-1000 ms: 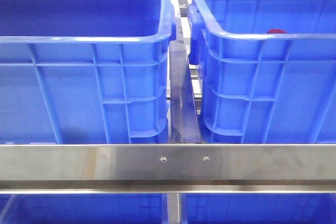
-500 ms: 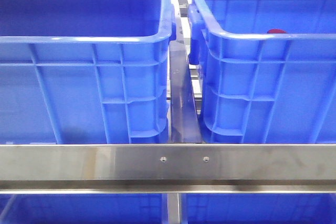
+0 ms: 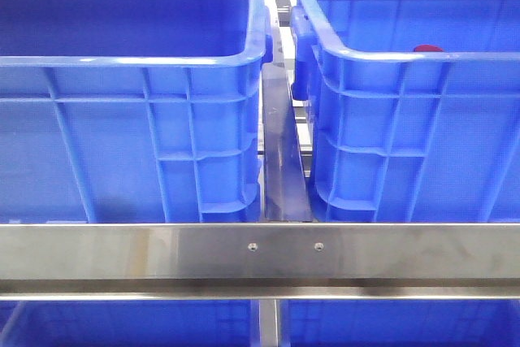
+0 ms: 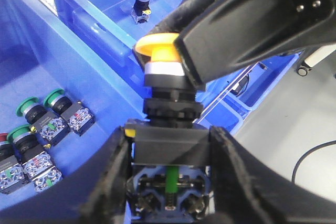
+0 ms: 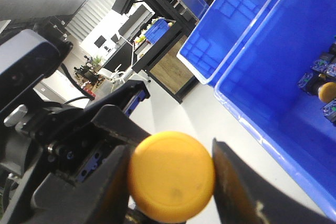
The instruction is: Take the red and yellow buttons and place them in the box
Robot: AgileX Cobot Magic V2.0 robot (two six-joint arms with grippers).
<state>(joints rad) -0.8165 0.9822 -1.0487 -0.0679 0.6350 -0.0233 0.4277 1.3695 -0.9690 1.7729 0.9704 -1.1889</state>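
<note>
Nothing has moved; both tools, left (image 4: 169,156) and right (image 5: 170,182), clamp your yellow button (image 4: 167,56): rigid, slick dome, so grip its square base.

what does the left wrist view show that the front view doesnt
Only the left wrist view shows the left gripper shut on the yellow button, the right gripper's fingers clamping its cap, green-capped buttons lying in one crate, and the whole red button standing upright in the other.

Only the front view shows the steel rail and the crates' ribbed outer walls.

Both show blue crates and that red cap.
</note>
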